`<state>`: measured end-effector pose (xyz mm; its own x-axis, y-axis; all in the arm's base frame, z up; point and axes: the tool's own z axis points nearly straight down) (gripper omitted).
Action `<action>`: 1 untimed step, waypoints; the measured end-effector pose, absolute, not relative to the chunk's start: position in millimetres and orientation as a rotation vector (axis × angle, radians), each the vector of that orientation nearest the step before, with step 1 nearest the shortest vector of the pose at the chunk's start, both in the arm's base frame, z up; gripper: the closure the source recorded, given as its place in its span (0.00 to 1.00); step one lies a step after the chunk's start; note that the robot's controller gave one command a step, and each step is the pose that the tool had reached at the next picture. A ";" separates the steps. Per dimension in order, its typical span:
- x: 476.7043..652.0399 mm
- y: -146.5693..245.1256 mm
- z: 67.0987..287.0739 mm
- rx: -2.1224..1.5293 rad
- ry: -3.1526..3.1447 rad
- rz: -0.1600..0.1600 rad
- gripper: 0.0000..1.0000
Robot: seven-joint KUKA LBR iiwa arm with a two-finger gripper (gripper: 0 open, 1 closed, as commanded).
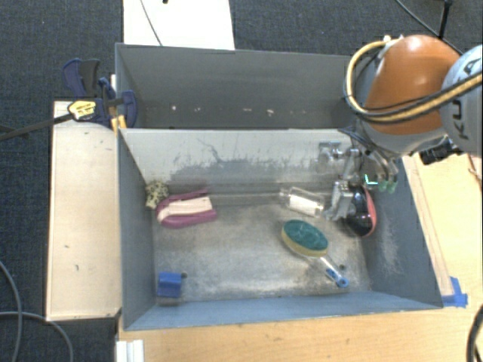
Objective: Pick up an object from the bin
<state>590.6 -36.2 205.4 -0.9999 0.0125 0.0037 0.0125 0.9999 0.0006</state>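
Observation:
My gripper (344,193) hangs low at the right side of the bin, close to the right wall. Directly beneath and just right of it lies a black and red rounded thing (363,216), partly covered by the gripper. A small clear and white bottle (303,200) lies on its side just left of the gripper. In front of that rests a round brush with a teal pad and yellow rim (304,237), its thin handle ending in a blue tip (337,277).
A pink and purple oblong thing (186,208) lies at the left, with a small speckled piece (156,194) beside it by the left wall. A blue block (170,283) sits in the front left corner. The arm's orange dome rises above the right rim.

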 end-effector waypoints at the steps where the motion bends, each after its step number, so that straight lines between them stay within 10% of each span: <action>1: 538.1 -34.5 146.8 -0.364 -3.118 0.000 0.00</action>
<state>538.1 -34.5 146.8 -0.9732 0.2301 0.0027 0.2301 0.9732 -0.0002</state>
